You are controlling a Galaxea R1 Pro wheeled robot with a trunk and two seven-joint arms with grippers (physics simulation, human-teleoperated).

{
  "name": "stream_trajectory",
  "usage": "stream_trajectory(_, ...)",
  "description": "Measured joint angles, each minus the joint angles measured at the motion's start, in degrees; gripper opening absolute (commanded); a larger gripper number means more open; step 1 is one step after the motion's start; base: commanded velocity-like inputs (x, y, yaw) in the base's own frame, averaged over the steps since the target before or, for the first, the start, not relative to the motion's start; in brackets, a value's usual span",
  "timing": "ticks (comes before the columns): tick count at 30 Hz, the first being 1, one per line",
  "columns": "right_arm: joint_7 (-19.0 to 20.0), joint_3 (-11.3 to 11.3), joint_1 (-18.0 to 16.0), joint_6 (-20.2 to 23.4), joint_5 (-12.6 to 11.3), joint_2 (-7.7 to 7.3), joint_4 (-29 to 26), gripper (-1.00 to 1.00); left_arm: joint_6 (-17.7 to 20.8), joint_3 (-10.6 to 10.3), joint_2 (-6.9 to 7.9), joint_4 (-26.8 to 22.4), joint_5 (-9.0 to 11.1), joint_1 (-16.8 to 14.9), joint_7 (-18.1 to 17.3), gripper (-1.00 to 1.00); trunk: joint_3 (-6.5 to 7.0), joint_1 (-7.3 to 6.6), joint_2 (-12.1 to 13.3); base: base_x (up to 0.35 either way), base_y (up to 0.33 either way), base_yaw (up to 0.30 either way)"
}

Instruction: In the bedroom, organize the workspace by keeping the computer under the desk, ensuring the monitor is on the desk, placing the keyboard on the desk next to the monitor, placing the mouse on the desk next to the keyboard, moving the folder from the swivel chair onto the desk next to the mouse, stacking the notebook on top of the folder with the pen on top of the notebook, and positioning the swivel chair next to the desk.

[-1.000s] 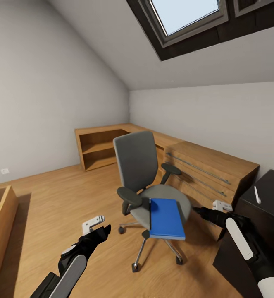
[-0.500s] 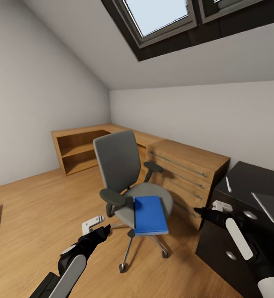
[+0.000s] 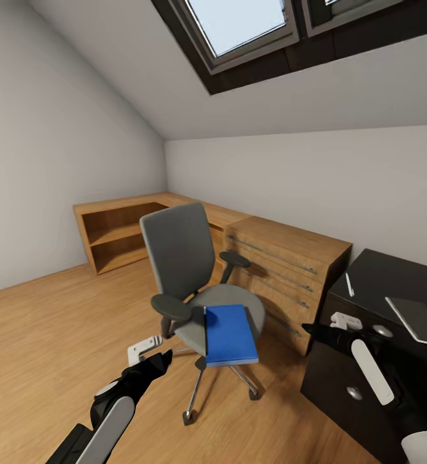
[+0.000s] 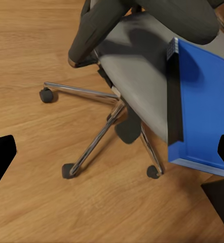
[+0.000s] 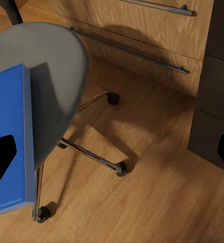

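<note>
The swivel chair [image 3: 197, 283] stands on the wood floor [image 3: 58, 322] just beside the low wooden cabinet [image 3: 284, 264]. The black chest of drawers sits past that cabinet's end. On the chair seat lies the blue folder [image 3: 229, 335]. A notebook [image 3: 419, 319] and pen [image 3: 350, 284] rest on the black chest of drawers. Both the left gripper [image 3: 150, 351] and right gripper [image 3: 326, 325] hover near the chair, jaws apart and empty.

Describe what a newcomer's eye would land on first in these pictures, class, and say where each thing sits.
The bright blue folder stands out first, lying flat on the seat of the grey swivel chair in the middle of the wood floor, its front edge overhanging the seat. Overhead, a dark-framed skylight cuts into the sloped ceiling. At the right, the glossy black chest of drawers carries a pale pen and a thin grey notebook.
</note>
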Motion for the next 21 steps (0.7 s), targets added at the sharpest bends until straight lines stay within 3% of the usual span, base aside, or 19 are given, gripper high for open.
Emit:
stream_trajectory(7, 0.19, 0.06, 0.0, -0.04, -0.04, 0.11, 0.89, 1.0, 0.01, -0.02, 0.0, -0.01, 0.0, 0.0, 0.01, 1.0, 0.0, 0.01, 0.0, -0.083, 0.239, -0.001)
stream_trajectory(11, 0.86, 0.08, 0.0, -0.08, -1.35, 0.2, 2.4, 1.0, 0.0, 0.0, 0.0, 0.0, 0.0, 0.0, 0.0, 1.0, 0.0, 0.0, 0.0, -0.042, 0.111, 0.0)
stream_trajectory(16, 4.2, 0.02, 0.0, -0.2, -7.53, 0.13, 6.17, 1.0, -0.01, 0.03, -0.04, -0.82, 0.0, 0.0, 0.04, 1.0, 0.0, 0.0, 0.0, -0.013, 0.033, 0.0)
stream_trajectory(17, 5.82, 0.0, 0.0, -0.23, -9.89, 0.05, 7.57, 1.0, -0.01, 0.05, -0.07, -1.28, 0.0, 0.0, 0.07, 1.0, 0.0, 0.0, 0.0, -0.005, 0.013, 0.0)
stream_trajectory(21, 10.23, -0.06, 0.0, -0.23, -14.19, -0.08, 10.73, 1.0, 0.01, 0.1, -0.17, -1.82, 0.0, 0.0, 0.13, 1.0, 0.0, 0.0, 0.0, -0.003, 0.008, 0.0)
